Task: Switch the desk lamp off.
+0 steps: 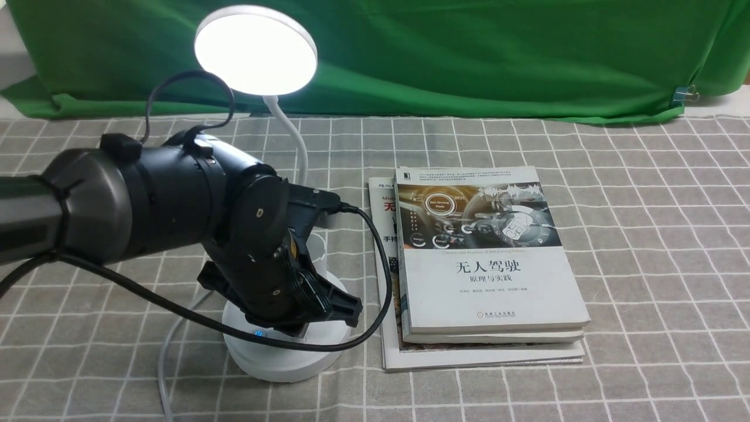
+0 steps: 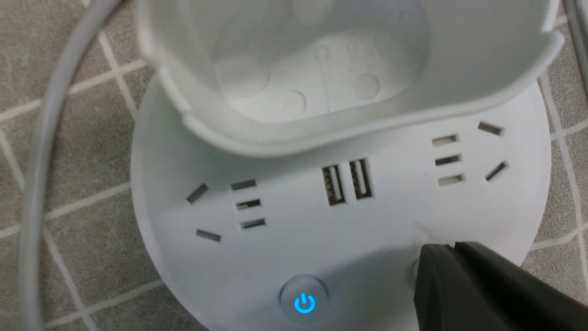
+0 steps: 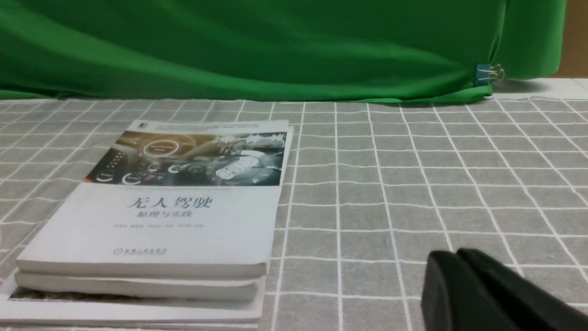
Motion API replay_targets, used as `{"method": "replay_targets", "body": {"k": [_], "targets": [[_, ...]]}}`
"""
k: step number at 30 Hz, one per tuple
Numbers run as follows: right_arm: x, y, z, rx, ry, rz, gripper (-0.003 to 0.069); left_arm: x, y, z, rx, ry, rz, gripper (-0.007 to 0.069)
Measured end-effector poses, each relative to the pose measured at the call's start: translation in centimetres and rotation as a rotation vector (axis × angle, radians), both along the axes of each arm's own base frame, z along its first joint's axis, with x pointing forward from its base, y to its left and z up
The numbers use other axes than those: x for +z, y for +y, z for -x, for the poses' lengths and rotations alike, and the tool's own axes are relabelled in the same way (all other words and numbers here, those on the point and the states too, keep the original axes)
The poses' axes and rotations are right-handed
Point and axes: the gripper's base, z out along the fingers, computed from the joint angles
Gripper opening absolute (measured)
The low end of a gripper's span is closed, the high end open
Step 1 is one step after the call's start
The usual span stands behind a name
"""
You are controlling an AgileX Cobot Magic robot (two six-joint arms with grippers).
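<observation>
Desk lamp [image 1: 256,50] lit — left fingers [image 2: 459,285] closed together, likely to form one pressing tip; glowing power button [image 2: 304,303] just beside them.

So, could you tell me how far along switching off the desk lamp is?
Done: the left hand, closed, is at the desk lamp's base. In hand: its tip sits beside the blue-lit power button. Left: the lamp head glows, so no switch-off yet.

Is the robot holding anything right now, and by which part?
Nothing is held. The left tool is shut empty, its tip at the desk lamp base; the right tool is shut empty too.
</observation>
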Motion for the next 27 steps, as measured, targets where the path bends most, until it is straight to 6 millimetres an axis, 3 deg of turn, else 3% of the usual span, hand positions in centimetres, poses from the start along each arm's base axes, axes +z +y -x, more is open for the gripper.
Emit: {"method": "replay_targets", "body": {"k": [18, 25, 27], "targets": [[0.0, 0.0, 0.0, 0.000, 0.000, 0.000, 0.0036, -1.5, -0.3, -0.5, -0.003, 0.042, -0.025, 0.0001], [0.0, 0.0, 0.0, 0.000, -0.002, 0.000, 0.0036, -0.1, 0.0, 0.0, -0.004, 0.012, -0.006, 0.0001], [0.0, 0.0, 0.0, 0.000, -0.001, 0.000, 0.0036, 1.5, 0.2, 0.4, -0.004, -0.029, 0.018, 0.0001]]}}
